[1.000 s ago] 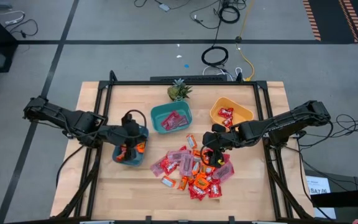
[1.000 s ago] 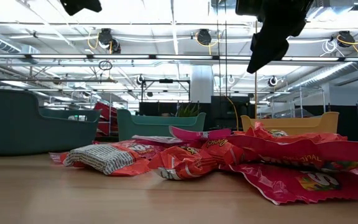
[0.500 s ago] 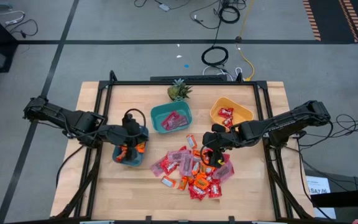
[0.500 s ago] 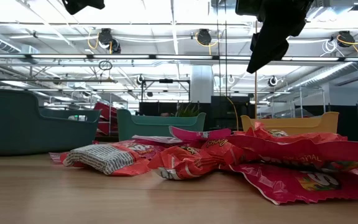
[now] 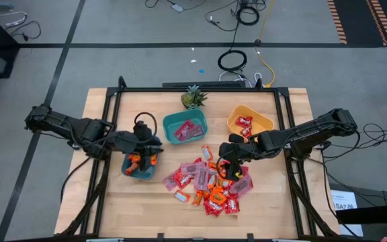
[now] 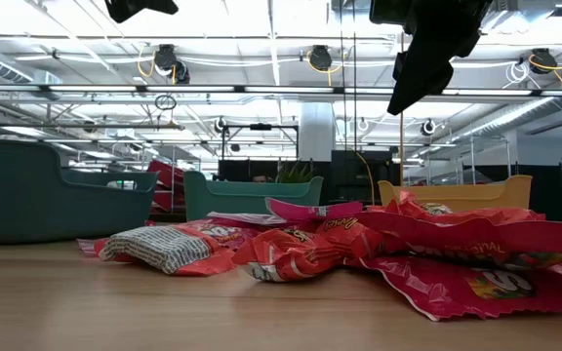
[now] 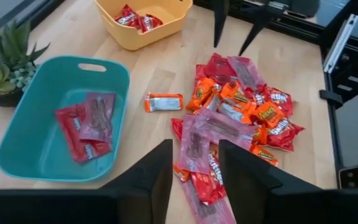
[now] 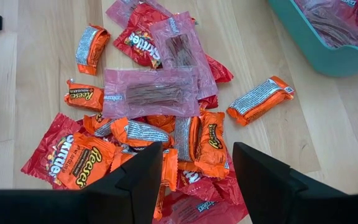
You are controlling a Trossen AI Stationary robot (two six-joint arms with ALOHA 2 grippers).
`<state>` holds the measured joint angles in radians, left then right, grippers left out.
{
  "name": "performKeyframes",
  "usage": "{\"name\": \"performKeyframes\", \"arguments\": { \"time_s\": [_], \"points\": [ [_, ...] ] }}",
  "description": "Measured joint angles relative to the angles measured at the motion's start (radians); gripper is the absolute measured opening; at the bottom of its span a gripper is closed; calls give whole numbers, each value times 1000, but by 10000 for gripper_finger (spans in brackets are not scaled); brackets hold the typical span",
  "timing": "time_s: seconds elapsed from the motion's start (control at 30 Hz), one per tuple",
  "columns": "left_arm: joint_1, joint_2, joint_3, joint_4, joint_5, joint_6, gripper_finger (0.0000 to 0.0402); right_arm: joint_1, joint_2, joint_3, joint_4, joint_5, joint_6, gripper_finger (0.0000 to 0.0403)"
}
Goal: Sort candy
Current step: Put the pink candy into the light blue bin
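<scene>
1. My left gripper (image 5: pixel 143 143) hangs over the dark teal plastic bowl (image 5: pixel 140 173) at the left side of the pale wooden table (image 5: pixel 146 202); my left wrist view shows the fingers (image 7: pixel 157 174) spread with nothing between them; orange wrapped pieces (image 5: pixel 142 161) lie in that bowl below.

2. My right gripper (image 5: pixel 224 161) sits above the right part of the loose heap of shiny red, orange and pink-purple wrapped candies (image 5: pixel 210 183) near the table's middle front; its fingers (image 8: pixel 143 174) stand apart and empty, with orange wrappers in the gap beyond them.

3. Sorted so far, as I judge it: a few red and pink packs in the light teal rectangular bowl (image 5: pixel 170 138) toward the back; a few red packs in the yellow plastic bowl (image 5: pixel 264 122) to its right; some orange pieces in the dark teal bowl.

4. Still to do: most of it; the heap on the table holds far more candy than any bowl, with all colours mixed and overlapping; one orange piece (image 8: pixel 260 99) lies apart from the pile, near the light teal bowl.

5. The small green pineapple-like plant (image 5: pixel 193 98) stands behind the light teal bowl, clear of the work.

6. Judgement: early to middle stage; many picks remain.
</scene>
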<state>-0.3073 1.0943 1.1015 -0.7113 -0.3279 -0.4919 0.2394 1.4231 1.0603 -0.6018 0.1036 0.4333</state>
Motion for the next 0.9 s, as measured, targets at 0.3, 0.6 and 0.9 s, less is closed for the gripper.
{"name": "performKeyframes", "arguments": {
  "time_s": [0.3, 0.6, 0.9],
  "points": [
    [3, 2, 0, 3, -6, 6, 146, 0, 0, 0, 0, 0, 0, 187],
    [10, 204, 2, 126, 14, 221, 146, 0, 0, 0, 1, 0, -3, 187],
    [13, 512, 2, 200, 37, 246, 146, 0, 0, 0, 4, 0, 1, 187]
  ]
}}
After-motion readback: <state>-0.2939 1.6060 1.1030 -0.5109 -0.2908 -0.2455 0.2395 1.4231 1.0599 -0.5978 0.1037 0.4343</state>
